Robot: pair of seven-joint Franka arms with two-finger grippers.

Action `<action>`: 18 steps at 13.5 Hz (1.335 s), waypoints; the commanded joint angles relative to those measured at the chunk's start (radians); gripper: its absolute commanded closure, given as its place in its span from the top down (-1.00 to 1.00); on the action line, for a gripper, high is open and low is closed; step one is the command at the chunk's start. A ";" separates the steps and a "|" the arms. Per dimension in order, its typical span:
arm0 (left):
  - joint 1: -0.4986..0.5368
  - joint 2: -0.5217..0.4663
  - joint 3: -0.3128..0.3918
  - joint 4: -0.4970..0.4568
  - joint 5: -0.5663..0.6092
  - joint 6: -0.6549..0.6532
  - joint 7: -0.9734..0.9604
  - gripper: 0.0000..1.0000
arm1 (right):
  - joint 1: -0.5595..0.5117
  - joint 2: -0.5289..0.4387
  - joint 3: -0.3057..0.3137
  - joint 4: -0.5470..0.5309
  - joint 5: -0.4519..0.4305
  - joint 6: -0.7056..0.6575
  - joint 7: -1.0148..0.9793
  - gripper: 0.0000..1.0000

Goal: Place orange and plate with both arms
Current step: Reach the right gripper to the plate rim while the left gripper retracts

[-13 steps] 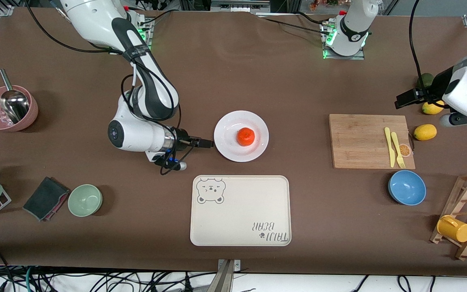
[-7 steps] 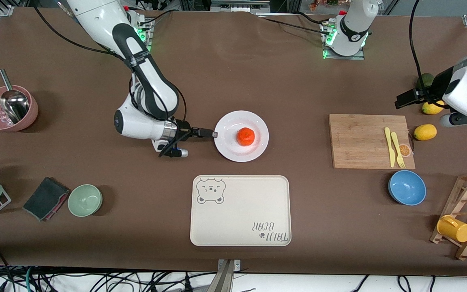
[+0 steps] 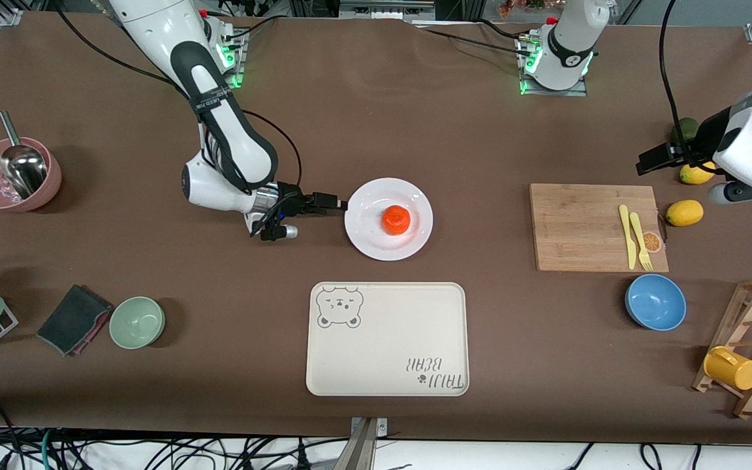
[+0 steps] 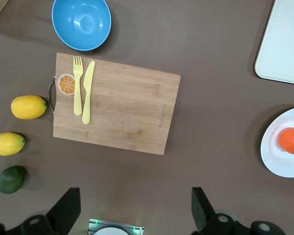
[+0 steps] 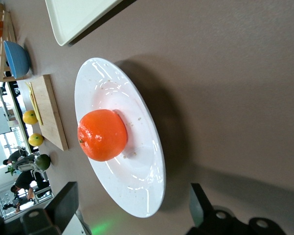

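Note:
The orange (image 3: 395,219) sits in the middle of the white plate (image 3: 363,228) at the table's centre. My right gripper (image 3: 335,202) is low at the plate's rim on the right arm's side. In the right wrist view it (image 5: 132,215) is open, with the plate's rim (image 5: 142,181) between its fingers and the orange (image 5: 101,135) farther in. My left gripper (image 3: 651,160) is open and empty, held high over the table by the lemons. The left wrist view shows it (image 4: 134,210) open, with the plate (image 4: 279,164) and orange (image 4: 291,140) at the edge.
A cream bear tray (image 3: 387,339) lies nearer the camera than the plate. A cutting board (image 3: 585,225) with yellow cutlery, a blue bowl (image 3: 655,301), lemons (image 3: 684,213) and a lime (image 3: 684,127) are toward the left arm's end. A green bowl (image 3: 137,322) and pink bowl (image 3: 14,174) are toward the right arm's end.
My right gripper has shifted along the plate's rim, away from the front camera, and its wrist has swung with it. The plate, the orange and the left arm have not moved.

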 commanded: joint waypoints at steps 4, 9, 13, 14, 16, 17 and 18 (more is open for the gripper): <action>0.007 0.015 0.002 0.035 -0.027 -0.024 0.012 1.00 | 0.047 0.063 0.002 0.057 0.079 0.064 -0.045 0.98; 0.008 0.015 0.004 0.035 -0.025 -0.024 0.016 1.00 | 0.076 0.106 0.004 0.100 0.101 0.107 -0.047 0.83; 0.008 0.015 0.005 0.035 -0.027 -0.024 0.016 1.00 | 0.081 0.111 0.002 0.113 0.101 0.108 -0.048 0.35; 0.008 0.015 0.005 0.035 -0.027 -0.024 0.016 1.00 | 0.081 0.111 0.002 0.114 0.098 0.108 -0.048 0.16; 0.008 0.015 0.005 0.035 -0.027 -0.024 0.016 1.00 | 0.081 0.112 0.001 0.114 0.089 0.107 -0.074 -0.22; 0.007 0.015 0.004 0.035 -0.027 -0.024 0.016 1.00 | 0.076 0.114 0.001 0.113 0.090 0.105 -0.106 -0.45; 0.008 0.015 0.004 0.035 -0.027 -0.024 0.016 1.00 | 0.075 0.118 0.001 0.113 0.092 0.105 -0.126 -0.66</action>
